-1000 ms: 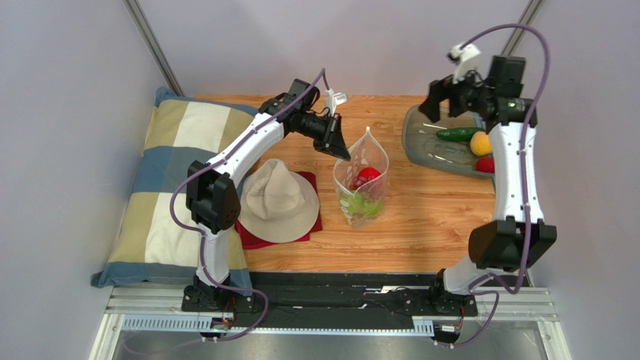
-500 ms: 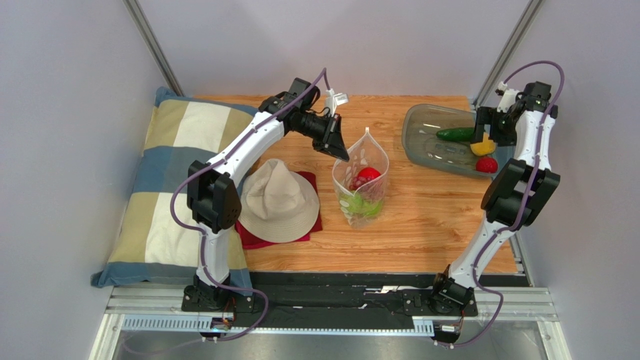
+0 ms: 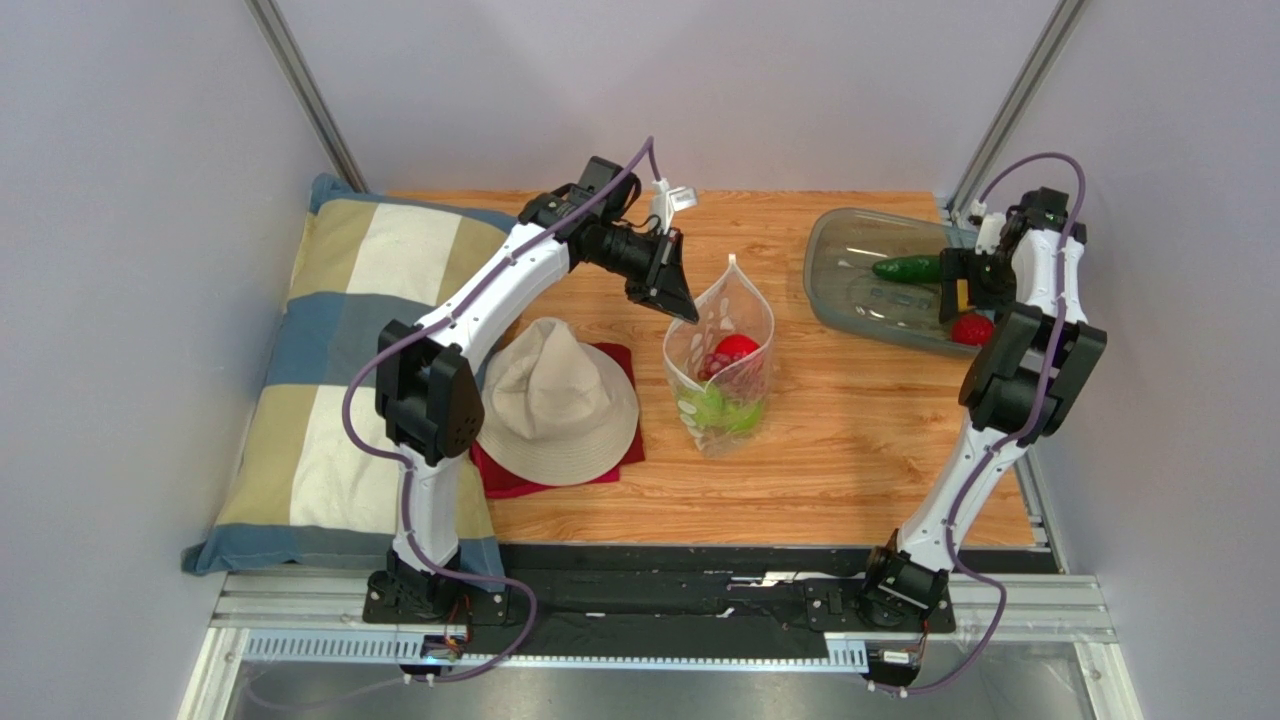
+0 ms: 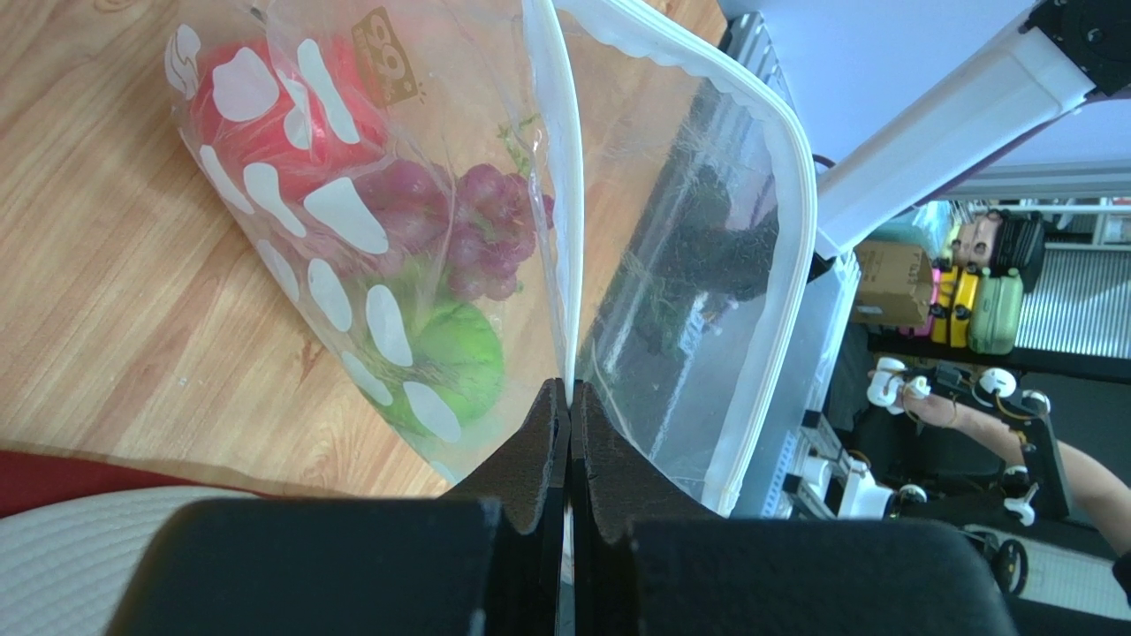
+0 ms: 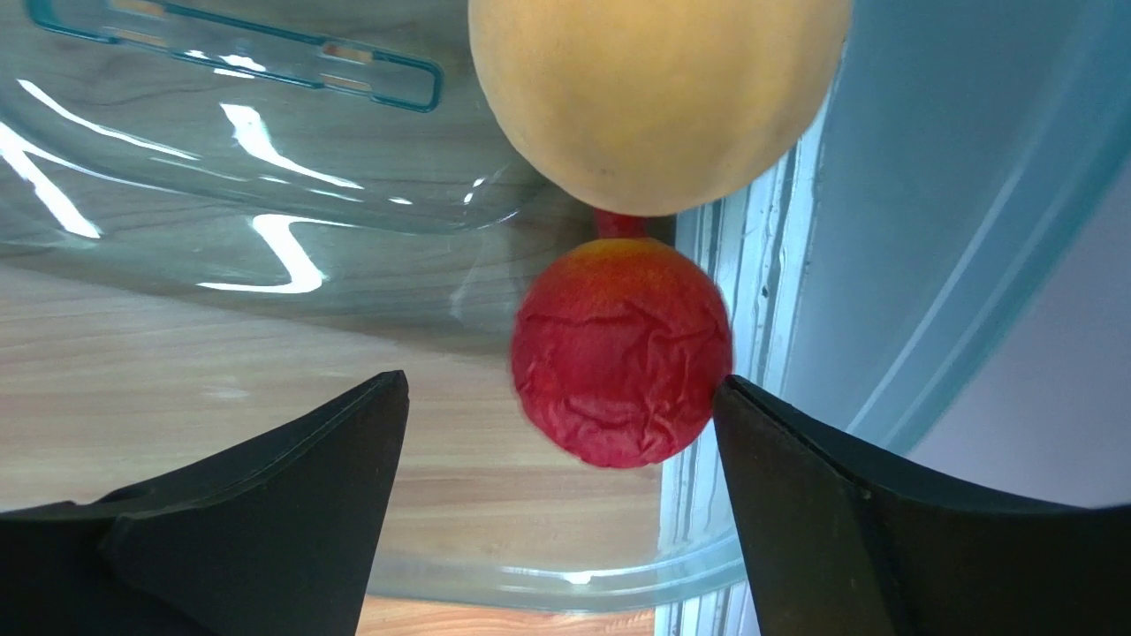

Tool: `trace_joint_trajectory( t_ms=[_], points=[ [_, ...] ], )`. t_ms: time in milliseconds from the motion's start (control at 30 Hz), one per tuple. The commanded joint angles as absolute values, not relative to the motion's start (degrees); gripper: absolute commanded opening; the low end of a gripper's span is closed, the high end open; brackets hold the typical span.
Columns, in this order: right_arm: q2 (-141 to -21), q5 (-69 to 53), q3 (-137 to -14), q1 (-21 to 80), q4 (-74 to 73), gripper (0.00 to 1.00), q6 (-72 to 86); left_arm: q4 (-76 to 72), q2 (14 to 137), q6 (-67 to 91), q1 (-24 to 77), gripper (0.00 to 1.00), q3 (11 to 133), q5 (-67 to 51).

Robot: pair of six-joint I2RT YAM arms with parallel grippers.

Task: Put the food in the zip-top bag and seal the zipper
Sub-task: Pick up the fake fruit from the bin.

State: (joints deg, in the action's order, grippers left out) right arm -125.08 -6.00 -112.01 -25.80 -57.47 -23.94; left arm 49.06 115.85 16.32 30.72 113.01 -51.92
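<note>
At the right claw [image 5: 558, 398]: the jaws stand wide apart and hold nothing. The red ball [image 5: 621, 351] sits between them, off centre, close against one finger.
Step in hand: by my judgement, you are picking that ball out of the grey tray [image 3: 842, 248].
How to do it well: shift sideways until the ball is centred, lower until the fingers pass its widest part, then close gently. The skin looks soft and wrinkled, so it should yield.
Hazard: the orange ball [image 5: 657, 93] lies just beyond the red one, and the tray wall is just beside it. Do not catch either.
Left claw [image 4: 568, 398]: closed tight on the rim of the zip-top bag [image 4: 690, 265], just beside the zipper [image 4: 797, 199].
Bag: it rests on the desk [image 3: 857, 435] with its mouth open. Purple grapes [image 4: 478, 239], a green ball [image 4: 458, 365] and another red fruit [image 4: 266, 119] are inside.
Remaining food: the dark green long piece [image 3: 908, 269] is also in the tray.
Right arm: folded sharply, elbow high, wrist angled down into the tray at the desk's far right.
Left arm: stretched diagonally toward centre, wrist tipped down onto the bag.
</note>
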Motion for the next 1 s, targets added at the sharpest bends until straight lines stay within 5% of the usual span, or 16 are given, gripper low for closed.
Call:
trace_joint_trajectory(
  t_ms=[0, 233, 467, 567, 800, 967],
  points=[
    [-126.7, -5.3, -111.9, -25.4, -56.3, 0.86, -25.1, 49.4, 116.3, 15.4, 30.8, 0.00, 114.6, -52.2],
    [-127.6, -6.4, -110.0, -24.6, -55.7, 0.81, -23.9, 49.6, 116.7, 15.6, 30.8, 0.00, 114.6, -52.3],
    [-124.2, -8.5, -111.1, -24.3, -55.8, 0.40, -22.9, 49.5, 116.5, 15.3, 30.7, 0.00, 114.5, -52.2],
    [-119.8, -10.6, -111.1, -24.2, -56.5, 0.31, -22.5, 49.5, 116.3, 15.1, 30.7, 0.00, 114.4, -52.1],
    [-106.1, -34.4, -115.7, -21.5, -62.2, 0.28, -17.4, 49.3, 115.6, 15.3, 30.7, 0.00, 114.5, -52.3],
    [-94.9, -46.0, -111.3, -10.4, -58.8, 0.28, -10.6, 49.2, 115.6, 15.8, 30.7, 0.00, 114.6, -52.6]
  ],
)
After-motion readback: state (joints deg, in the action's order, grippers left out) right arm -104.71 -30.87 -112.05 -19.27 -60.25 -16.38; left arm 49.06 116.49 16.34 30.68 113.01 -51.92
